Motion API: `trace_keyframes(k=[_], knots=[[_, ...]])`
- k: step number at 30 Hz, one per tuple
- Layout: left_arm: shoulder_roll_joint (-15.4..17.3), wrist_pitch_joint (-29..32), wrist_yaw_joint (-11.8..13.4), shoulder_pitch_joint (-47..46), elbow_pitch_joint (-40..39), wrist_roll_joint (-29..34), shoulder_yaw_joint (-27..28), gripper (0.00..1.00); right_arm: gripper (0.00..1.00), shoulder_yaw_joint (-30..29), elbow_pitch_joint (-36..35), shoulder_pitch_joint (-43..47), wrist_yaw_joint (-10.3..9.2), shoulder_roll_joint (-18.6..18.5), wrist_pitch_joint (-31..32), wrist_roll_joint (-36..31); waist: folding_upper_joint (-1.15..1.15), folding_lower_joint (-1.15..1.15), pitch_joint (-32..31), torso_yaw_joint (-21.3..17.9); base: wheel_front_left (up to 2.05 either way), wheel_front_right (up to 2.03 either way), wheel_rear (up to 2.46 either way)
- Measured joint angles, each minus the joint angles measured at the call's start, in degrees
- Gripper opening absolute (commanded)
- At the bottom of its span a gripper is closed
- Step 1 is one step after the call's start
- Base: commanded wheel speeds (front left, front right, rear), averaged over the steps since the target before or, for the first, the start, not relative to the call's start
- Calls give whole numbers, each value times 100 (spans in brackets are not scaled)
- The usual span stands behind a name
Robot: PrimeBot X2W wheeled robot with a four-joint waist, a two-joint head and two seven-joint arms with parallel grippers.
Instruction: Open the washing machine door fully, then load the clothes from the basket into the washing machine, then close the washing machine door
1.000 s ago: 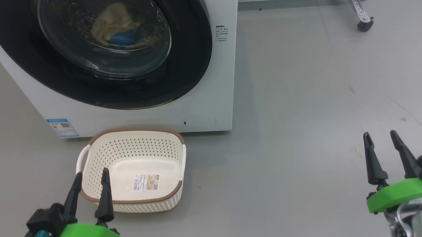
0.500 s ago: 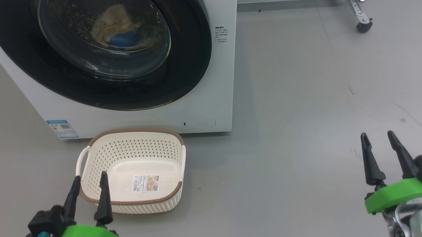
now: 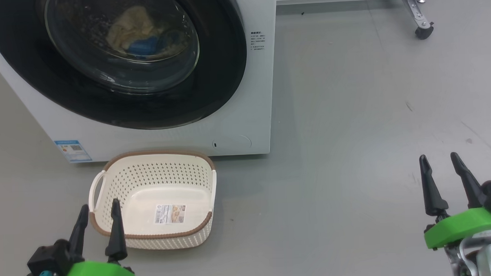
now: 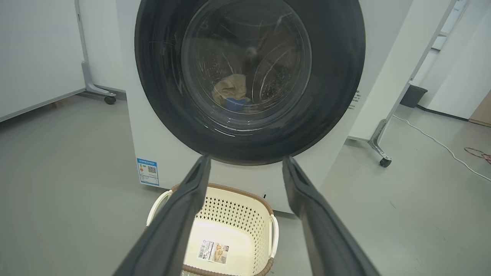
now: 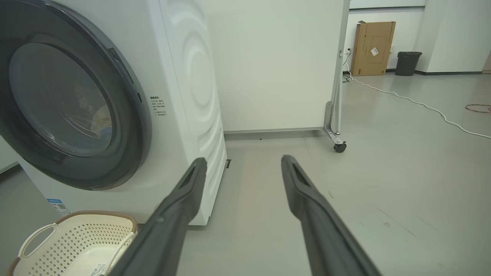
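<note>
**Head view.** The washing machine (image 3: 244,113) is at upper left. The washing machine door (image 3: 223,73) sits flush against the front, and no gap shows at its black rim. The clothes (image 3: 137,31) lie behind the glass, inside the drum: pale yellow with a blue patch. The basket (image 3: 156,152) stands upright on the floor (image 3: 350,110) just in front of the machine. It is empty, with the sticker (image 3: 170,212) on its bottom uncovered. Judgement: all three steps look done, which would explain both arms held low and clear of the work.

The left gripper (image 3: 100,204) is at lower left, fingers apart with nothing between them. Its tips overlap the basket's near-left corner here; contact cannot be told. The right gripper (image 3: 439,155) is at lower right, fingers apart and empty, over bare floor and well apart from basket and machine.

**Left wrist view.** The two fingers (image 4: 180,222) are spread wide and point at the machine front. The basket shows low in the gap between them. The door rim begins just above the tips. The clothes sit higher, behind the glass, well beyond the fingers. Nothing is held.

**Right wrist view.** The fingers (image 5: 326,230) are spread and empty, aimed at the floor to the right of the machine. Door and clothes lie off to this view's left. The basket is at the lower left corner, partly hidden behind the nearer finger. Judgement: no further grasp seems called for; whether the latch has caught cannot be told.
</note>
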Motion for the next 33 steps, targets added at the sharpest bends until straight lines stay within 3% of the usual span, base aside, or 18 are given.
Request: trace_keyframes(k=[18, 19, 26, 33], knots=[[-24, 0, 0, 19, 27, -77, 13, 100, 100, 23, 3, 1, 0, 0, 0, -14, 0, 0, -25, 7, 0, 0, 0], [-24, 0, 0, 26, 30, -78, 7, 0, 0, 24, 7, 1, 0, 0, 0, -32, 0, 0, -27, 9, 0, 0, 0], [-134, 57, 0, 372, 531, -99, -56, 0, 0, 55, 550, 360, 1, 73, 47, -10, 0, 0, -28, 14, 0, 0, 0], [-143, 188, 0, 405, 523, -594, -40, 0, 0, 55, 552, 391, 1, 77, 181, 539, 0, 0, -27, 29, 0, 0, 0]])
